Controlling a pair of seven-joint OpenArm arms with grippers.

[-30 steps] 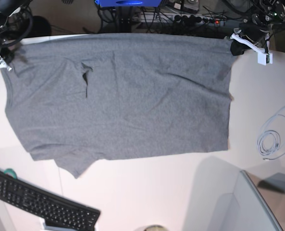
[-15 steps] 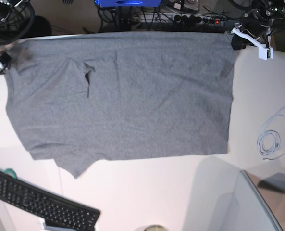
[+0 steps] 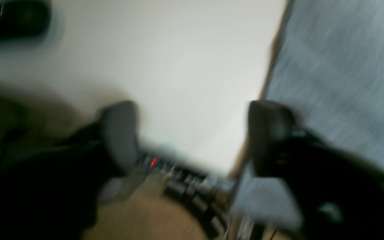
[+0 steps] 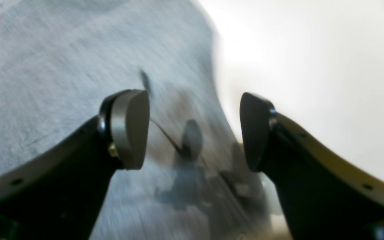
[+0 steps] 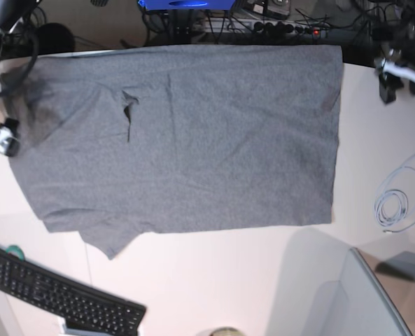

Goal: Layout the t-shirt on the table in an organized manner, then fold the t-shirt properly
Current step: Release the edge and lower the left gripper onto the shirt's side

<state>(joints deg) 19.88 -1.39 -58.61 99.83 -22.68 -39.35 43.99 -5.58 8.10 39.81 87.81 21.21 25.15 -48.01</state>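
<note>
Across the wide white table [image 5: 214, 280], the large heather-grey knit t-shirt [image 5: 193, 140] is spread flat, its far edge along the table's back rim. Both tools are seen with fingers apart and empty: the left tool [image 3: 192, 136] beside the shirt's corner, the right tool [image 4: 193, 128] over the shirt's edge.

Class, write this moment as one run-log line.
heather-grey knit t-shirt: flat on white tabletop | left gripper: open, empty | right gripper: open, empty

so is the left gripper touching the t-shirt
Apart. The base view shows the left gripper over bare table, a clear gap from the t-shirt edge; its fingers are spread with nothing between.
</note>
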